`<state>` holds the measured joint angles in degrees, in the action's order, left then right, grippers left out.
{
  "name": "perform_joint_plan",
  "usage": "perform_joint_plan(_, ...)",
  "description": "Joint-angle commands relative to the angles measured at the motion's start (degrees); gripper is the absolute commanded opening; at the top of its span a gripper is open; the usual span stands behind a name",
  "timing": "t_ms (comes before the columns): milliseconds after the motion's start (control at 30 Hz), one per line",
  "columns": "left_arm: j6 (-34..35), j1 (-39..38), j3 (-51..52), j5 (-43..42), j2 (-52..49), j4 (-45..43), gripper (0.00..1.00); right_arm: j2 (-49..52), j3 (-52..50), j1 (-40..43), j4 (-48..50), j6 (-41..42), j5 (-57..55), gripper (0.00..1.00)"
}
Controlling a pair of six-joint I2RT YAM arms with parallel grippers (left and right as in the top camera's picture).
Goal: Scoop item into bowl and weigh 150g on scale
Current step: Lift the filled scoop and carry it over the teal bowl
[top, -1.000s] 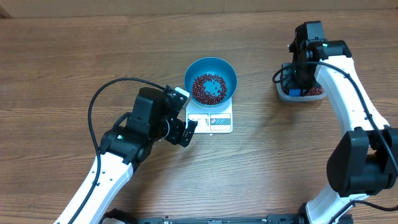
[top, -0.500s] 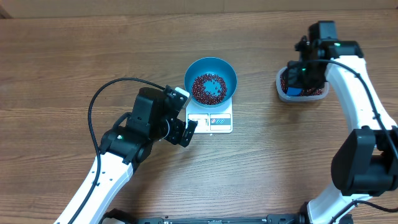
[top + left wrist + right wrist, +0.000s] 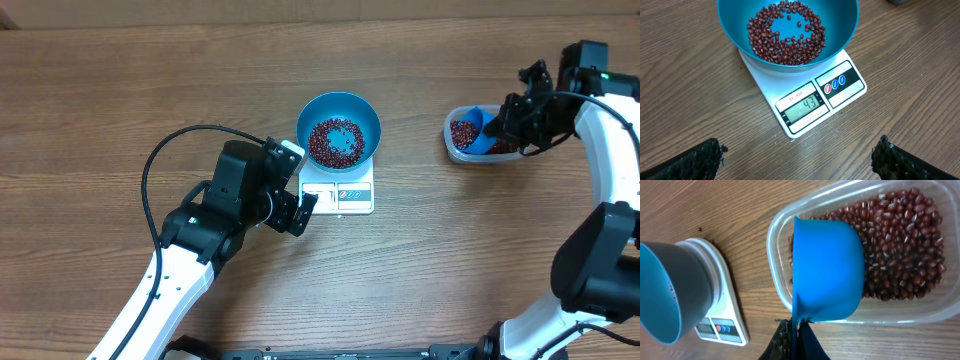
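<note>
Blue plastic marks out the job: the bright blue bowl [image 3: 369, 118] sits on the white scale [image 3: 340, 195] mid-table, holding a shallow ring of red-brown beans [image 3: 785, 37]; the display [image 3: 802, 107] reads 43, so I judge the weighing well short, with more loads needed. On the robot's right, the right gripper [image 3: 796, 339] is clamped tight on the handle of the small blue scoop [image 3: 827, 270]; its cup lies inside the clear tub [image 3: 774, 240], rounded back toward the wrist camera; whether it carries any beans I cannot tell. To do this step well, I would push the cup's lip into the deeper beans beside it, then turn it mouth-up and level before lifting; smaller loads suit as the reading nears the target. The tub's wall blocks a flat exit, and the tub may slide on the wooden table [image 3: 100, 100]. The left gripper [image 3: 800, 162] hovers just to the left of the scale, fingers spread wide and empty, apart from it; its black cable [image 3: 150, 180] loops well away from the path between tub and bowl.
</note>
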<state>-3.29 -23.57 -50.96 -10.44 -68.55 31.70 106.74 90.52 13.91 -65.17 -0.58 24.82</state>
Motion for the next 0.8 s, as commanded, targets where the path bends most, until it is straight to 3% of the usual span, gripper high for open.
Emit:
perform_joint_plan(0,0.72,0.20,0.07,0.35,-0.33,-0.02,0.99,-0.02,-0.48,1.27,-0.09,-1.70,3.41,0.04)
perform_joint_plan(467,0.72,0.20,0.07,0.35,-0.33,-0.02,1.00,-0.02,-0.46,9.88,-2.05,-5.57,13.94,0.04)
perform_joint_plan(767,0.72,0.20,0.07,0.35,-0.33,-0.02,1.00,-0.07,2.89,13.33,-10.67,-12.20,24.44,0.04)
